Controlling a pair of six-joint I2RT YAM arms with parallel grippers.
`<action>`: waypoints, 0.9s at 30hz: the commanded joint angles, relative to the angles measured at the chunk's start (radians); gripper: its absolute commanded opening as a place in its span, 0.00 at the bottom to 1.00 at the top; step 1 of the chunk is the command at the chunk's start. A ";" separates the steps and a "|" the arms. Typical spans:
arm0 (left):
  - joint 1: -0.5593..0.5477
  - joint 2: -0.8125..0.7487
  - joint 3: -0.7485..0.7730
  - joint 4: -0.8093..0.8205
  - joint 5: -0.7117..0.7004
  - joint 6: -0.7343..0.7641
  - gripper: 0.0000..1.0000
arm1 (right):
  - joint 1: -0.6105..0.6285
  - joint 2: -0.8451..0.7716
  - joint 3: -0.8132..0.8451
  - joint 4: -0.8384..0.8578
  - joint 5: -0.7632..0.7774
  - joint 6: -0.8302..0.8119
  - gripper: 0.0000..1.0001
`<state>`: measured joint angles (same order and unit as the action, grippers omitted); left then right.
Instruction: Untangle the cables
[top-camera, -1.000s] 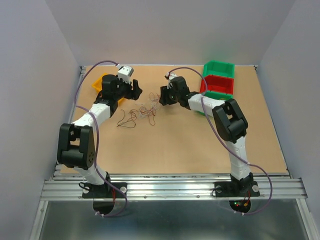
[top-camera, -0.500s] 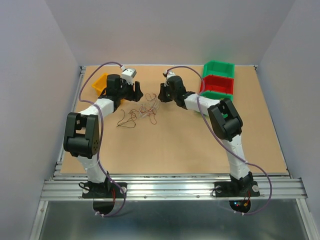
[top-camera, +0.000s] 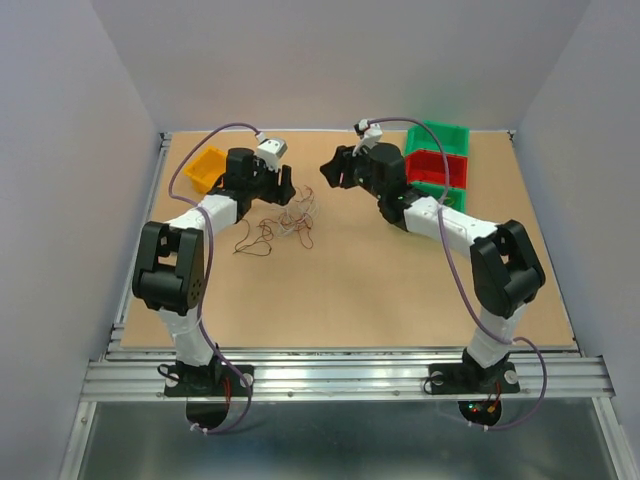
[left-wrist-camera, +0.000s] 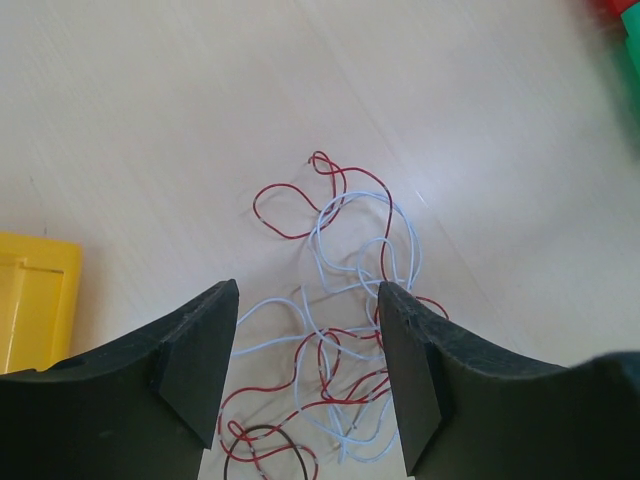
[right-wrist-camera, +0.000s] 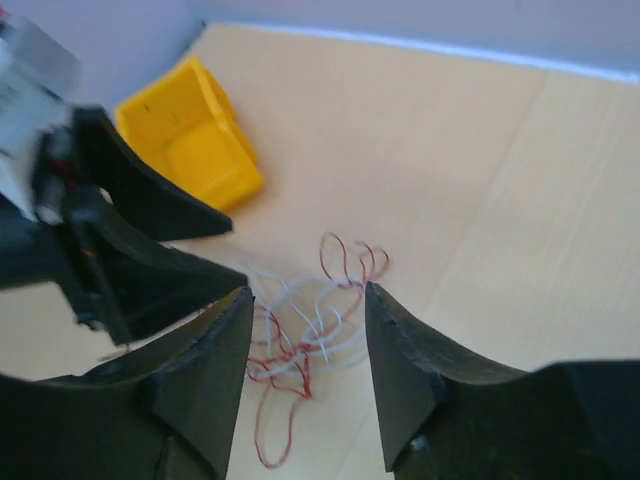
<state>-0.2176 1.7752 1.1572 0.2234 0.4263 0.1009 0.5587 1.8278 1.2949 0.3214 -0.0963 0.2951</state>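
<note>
Left claw (left-wrist-camera: 308, 335) open wide, empty, poised over the cables (left-wrist-camera: 345, 250); right claw (right-wrist-camera: 305, 320) open, empty, nearby. Cables clumped on the surface (left-wrist-camera: 150, 120) by the yellow bin (left-wrist-camera: 30, 290). Step: approach. Next: pinch one strand each, draw apart. Wrist views separate red from whitish strands; top view alone shows the clump's full spread

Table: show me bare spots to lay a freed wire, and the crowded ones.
Bare: near stretch of table, between wires and arm bases. Crowded: far side, with left gripper, right gripper, yellow bin and red and green bins.
</note>
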 joint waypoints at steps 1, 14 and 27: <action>-0.016 0.016 0.059 -0.015 -0.040 0.022 0.69 | 0.009 0.048 0.044 0.064 -0.026 0.007 0.56; -0.002 0.036 0.088 -0.038 -0.121 -0.021 0.68 | 0.010 0.337 0.302 -0.036 -0.046 0.047 0.57; 0.003 0.050 0.101 -0.050 -0.104 -0.023 0.65 | 0.010 0.499 0.468 -0.105 -0.083 0.073 0.54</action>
<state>-0.2184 1.8256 1.1999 0.1665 0.3145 0.0841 0.5617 2.2818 1.6817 0.2367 -0.1665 0.3576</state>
